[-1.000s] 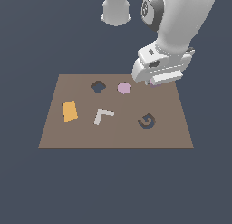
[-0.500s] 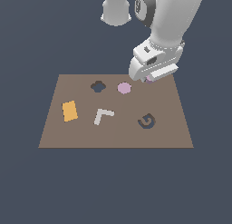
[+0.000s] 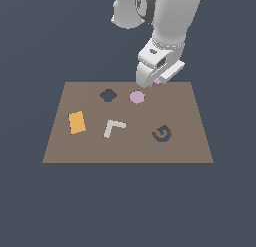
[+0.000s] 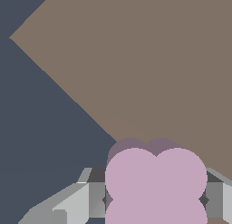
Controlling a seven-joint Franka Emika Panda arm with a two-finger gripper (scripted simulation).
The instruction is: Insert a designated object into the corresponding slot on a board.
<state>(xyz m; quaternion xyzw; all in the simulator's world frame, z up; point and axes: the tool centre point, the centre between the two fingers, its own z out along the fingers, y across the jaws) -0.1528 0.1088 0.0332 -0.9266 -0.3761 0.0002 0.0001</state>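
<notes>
Your grey two-finger gripper (image 4: 156, 201) is clamped on the small pale pink-purple clover-lobed block (image 4: 155, 184); in the wrist view a grey finger (image 4: 93, 198) presses each side of it. In the exterior view only a sliver of that block (image 3: 157, 81) shows under the white arm, held up above the flat brown rectangular board (image 3: 190, 116), over its far edge, nearer the far corner on the exterior view's right. The dark blue-grey clover-shaped slot (image 3: 108, 95) sits near the far edge too, toward the exterior view's left, with the smooth round pink disc (image 3: 137, 97) between slot and block. You also have an orange rectangle (image 3: 76, 122), white L (image 3: 113, 127) and dark spiral (image 3: 161, 133) nearer the front edge.
</notes>
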